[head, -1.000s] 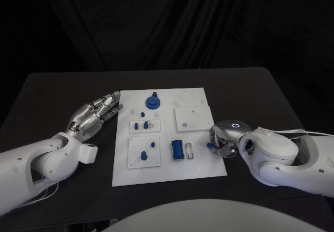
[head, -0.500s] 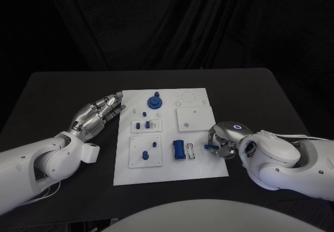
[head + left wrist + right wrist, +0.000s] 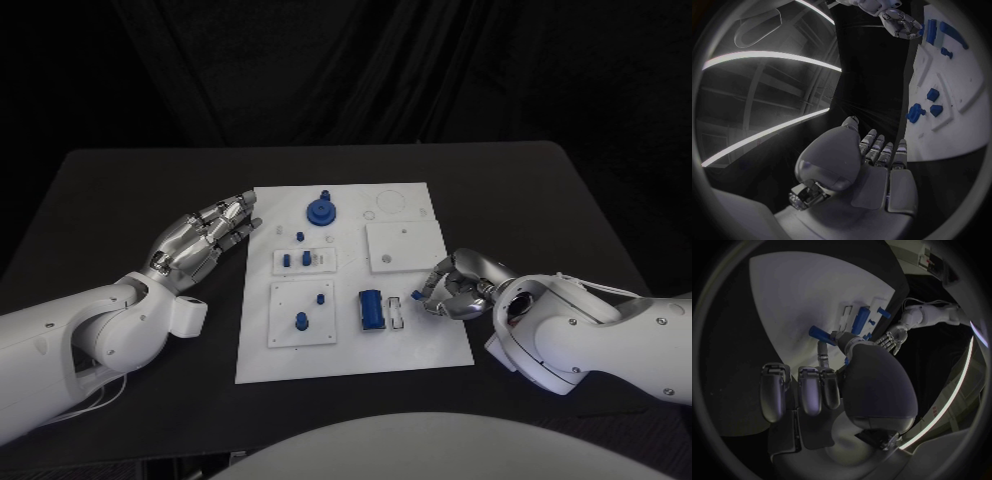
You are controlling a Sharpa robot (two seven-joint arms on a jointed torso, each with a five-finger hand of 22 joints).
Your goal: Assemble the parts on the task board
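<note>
Head cam looks down from above at the task board point(image 3: 353, 350), whole table in frame. Left wrist cam sits behind left hand point(image 3: 873, 165), beside the board. Right wrist cam is close over the board's edge. All three share the board.

I see a black desk point(image 3: 130, 190) under the camera, its far edge meeting a dark curtain point(image 3: 346, 70) hanging in folds. From the left wrist camera, long pale light strips point(image 3: 767, 57) arc overhead.
</note>
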